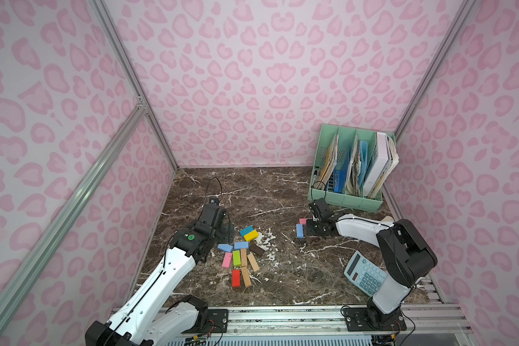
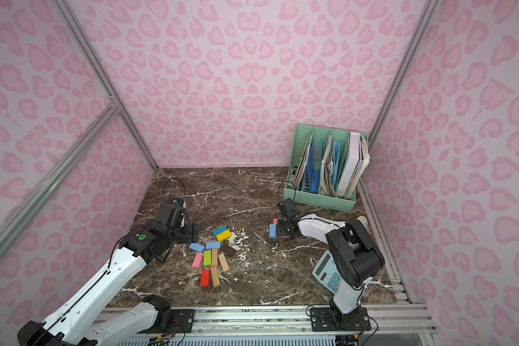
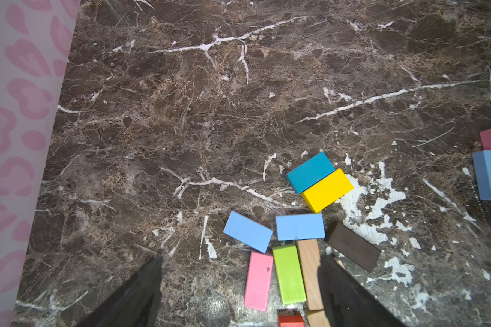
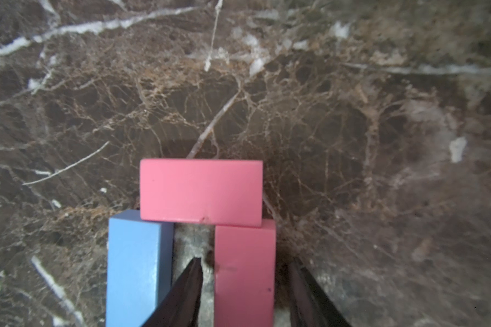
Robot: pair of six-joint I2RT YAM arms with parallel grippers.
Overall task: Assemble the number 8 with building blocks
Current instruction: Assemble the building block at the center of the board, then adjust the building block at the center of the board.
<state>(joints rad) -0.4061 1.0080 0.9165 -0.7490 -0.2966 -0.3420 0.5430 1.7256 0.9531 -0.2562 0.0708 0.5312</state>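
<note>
Right gripper (image 4: 244, 263): jaws apart, straddling a long pink wooden brick (image 4: 245, 297) (a gap each side). A crosswise pink brick (image 4: 201, 192) lies at its far end, a light blue wooden brick (image 4: 133, 269) alongside, right of centre on the brown marble tabletop (image 1: 282, 194). Left gripper (image 3: 240, 259): jaws spread wide, by the heap of loose coloured bricks (image 1: 236, 257) left of centre.

I count fourteen blocks (image 2: 207, 258): three pink (image 1: 227, 259) (image 4: 201, 192) (image 4: 244, 277), three light blue (image 1: 225, 247) (image 1: 241, 245) (image 1: 299, 231), three tan (image 1: 244, 257) (image 1: 253, 262) (image 1: 246, 276), and one each of teal (image 1: 246, 230), yellow (image 1: 250, 235), green (image 1: 236, 258), red (image 1: 236, 278) and brown (image 1: 256, 249). There's one calculator (image 1: 361, 274), one file rack (image 1: 348, 197) and two arms (image 1: 162, 278) (image 1: 357, 227).
</note>
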